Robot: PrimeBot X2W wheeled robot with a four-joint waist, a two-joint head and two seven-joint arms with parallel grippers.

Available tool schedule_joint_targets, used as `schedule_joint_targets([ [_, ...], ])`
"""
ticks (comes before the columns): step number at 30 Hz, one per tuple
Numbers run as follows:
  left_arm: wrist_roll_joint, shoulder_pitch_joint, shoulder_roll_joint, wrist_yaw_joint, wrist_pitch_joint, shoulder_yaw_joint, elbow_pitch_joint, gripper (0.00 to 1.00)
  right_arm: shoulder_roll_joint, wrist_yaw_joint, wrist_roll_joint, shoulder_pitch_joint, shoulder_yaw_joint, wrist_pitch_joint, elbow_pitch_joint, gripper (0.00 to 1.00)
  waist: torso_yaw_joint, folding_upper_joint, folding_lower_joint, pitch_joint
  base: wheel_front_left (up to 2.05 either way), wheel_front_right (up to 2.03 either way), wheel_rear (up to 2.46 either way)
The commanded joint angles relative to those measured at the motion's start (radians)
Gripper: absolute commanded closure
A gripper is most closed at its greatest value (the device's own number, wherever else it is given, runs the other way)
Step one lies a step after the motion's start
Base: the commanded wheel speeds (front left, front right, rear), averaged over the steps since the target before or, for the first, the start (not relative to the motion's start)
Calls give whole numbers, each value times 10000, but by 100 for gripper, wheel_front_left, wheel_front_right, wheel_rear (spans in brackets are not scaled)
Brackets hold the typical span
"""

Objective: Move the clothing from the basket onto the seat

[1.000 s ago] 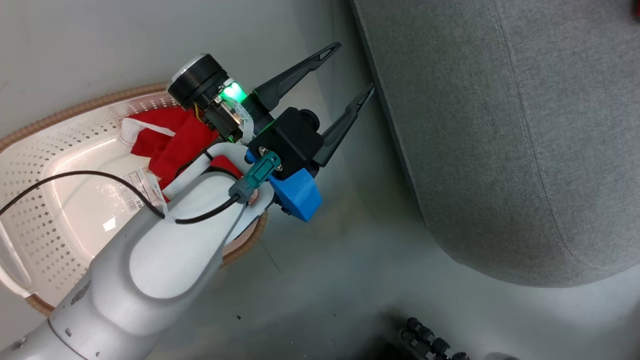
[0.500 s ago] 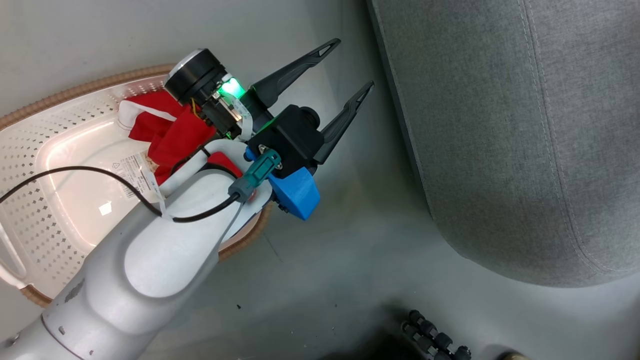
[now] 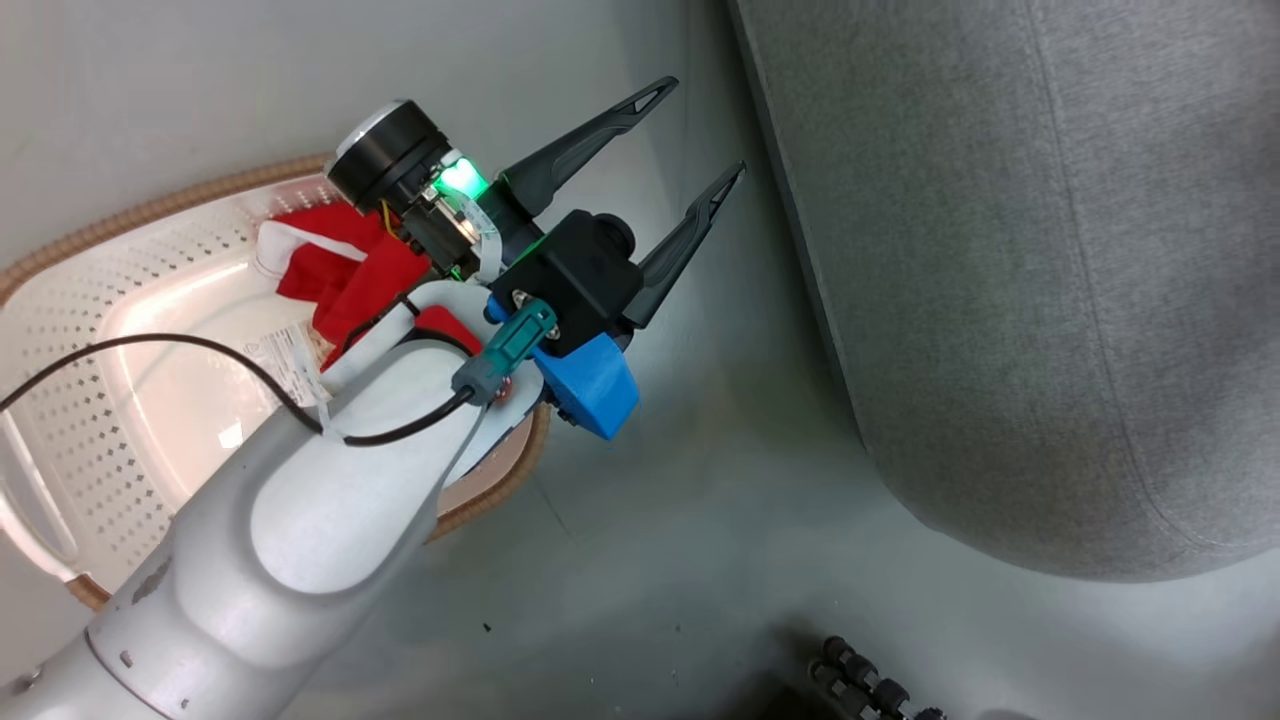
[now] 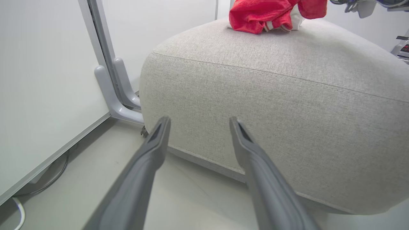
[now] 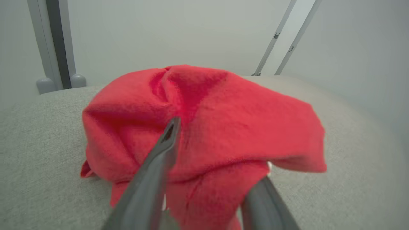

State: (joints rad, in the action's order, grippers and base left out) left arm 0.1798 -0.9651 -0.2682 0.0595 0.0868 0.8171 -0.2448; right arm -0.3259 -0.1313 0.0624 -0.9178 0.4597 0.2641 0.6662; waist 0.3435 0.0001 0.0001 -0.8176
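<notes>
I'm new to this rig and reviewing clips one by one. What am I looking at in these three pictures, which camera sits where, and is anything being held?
This is a wheeled robot with two arms, each ending in a two-fingered tool. The head view looks down from the robot's head. There the left tool, wide open and holding nothing, hangs over the floor. It is between a white basket with red clothing in it and a grey seat. The left wrist view looks along that tool's fingers at the seat's side. The right wrist view looks along the right tool. In it a red garment lies on the seat and drapes over one finger. The fingers stand apart, so it does not look gripped.
</notes>
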Motion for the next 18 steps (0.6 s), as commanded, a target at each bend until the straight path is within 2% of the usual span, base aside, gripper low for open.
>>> schedule_joint_targets([
  [1, 41, 115, 21, -41, 89, 62, -56, 0, 52, 10, -28, 324, -1, 5, -121, 0, 33, -1, -1, 244, 0, 0, 0],
  [10, 414, 585, 432, -95, 772, 197, -658, 0, 494, 10, -266, 2522, 120, 5, -1050, 0, -17, -1, -1, 1731, 0, 0, 0],
  [18, 928, 1176, 674, -334, 1418, -51, -1251, 0, 771, 10, -518, 3903, 6, 5, -2475, 0, -292, -1, -1, 3107, 0, 0, 0],
])
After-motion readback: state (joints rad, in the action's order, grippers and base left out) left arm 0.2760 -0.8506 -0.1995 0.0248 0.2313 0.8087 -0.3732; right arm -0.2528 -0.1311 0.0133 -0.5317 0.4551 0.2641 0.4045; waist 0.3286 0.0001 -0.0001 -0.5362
